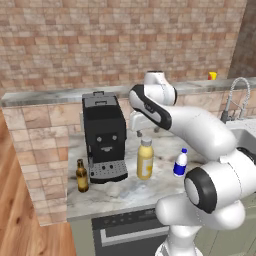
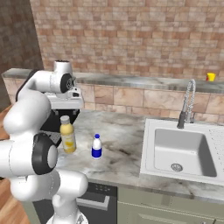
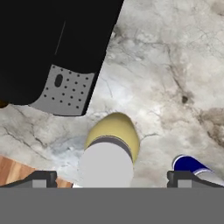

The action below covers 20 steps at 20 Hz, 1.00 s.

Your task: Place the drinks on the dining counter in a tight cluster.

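Three drinks stand on the marble counter (image 1: 125, 192) beside the sink. The tall yellow bottle (image 1: 145, 159) (image 2: 67, 135) with a pale cap is in the middle. The small blue-and-white bottle (image 1: 180, 163) (image 2: 96, 147) is to its right, and the slim dark brown bottle (image 1: 82, 176) is at the left, in front of the coffee machine. My gripper (image 1: 140, 133) hangs open just above the yellow bottle. In the hand view the gripper (image 3: 111, 178) has its fingertips wide apart on either side of the yellow bottle's (image 3: 114, 131) cap, and the blue-and-white bottle (image 3: 188, 164) is at the lower right. The dining counter is out of view.
A black coffee machine (image 1: 105, 135) (image 3: 52, 43) stands close to the left of the yellow bottle. A white sink (image 2: 183, 151) with a faucet (image 2: 187, 103) lies to the right. A small yellow object (image 2: 211, 77) sits on the raised ledge. A brick wall runs behind.
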Motion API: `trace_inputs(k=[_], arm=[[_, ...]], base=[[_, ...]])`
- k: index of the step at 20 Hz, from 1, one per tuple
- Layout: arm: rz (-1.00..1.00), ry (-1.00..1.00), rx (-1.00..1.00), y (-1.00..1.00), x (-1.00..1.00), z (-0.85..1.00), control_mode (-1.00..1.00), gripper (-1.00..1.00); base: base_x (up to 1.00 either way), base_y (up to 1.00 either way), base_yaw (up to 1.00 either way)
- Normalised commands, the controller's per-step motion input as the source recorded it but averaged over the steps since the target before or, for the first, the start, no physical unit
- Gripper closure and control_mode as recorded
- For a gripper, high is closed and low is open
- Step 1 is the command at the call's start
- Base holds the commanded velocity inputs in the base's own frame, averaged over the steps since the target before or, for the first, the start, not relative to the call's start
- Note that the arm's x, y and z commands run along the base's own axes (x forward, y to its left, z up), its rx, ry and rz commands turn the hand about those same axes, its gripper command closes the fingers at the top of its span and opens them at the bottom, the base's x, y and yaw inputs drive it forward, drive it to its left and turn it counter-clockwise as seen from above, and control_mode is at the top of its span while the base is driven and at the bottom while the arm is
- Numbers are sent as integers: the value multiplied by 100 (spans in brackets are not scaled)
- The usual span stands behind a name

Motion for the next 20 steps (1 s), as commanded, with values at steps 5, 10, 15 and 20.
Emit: trace_inputs(k=[5, 10, 15, 20], arm=[[0, 0, 0, 0, 11, -8, -100, -100], [0, 0, 0, 3, 0, -12, -100, -100], [0, 0, 0, 2, -8, -12, -100, -100], [0, 0, 0, 1, -2, -11, -100, -100]], base=[[0, 0, 0], [0, 0, 0], [0, 0, 0], [0, 0, 0]])
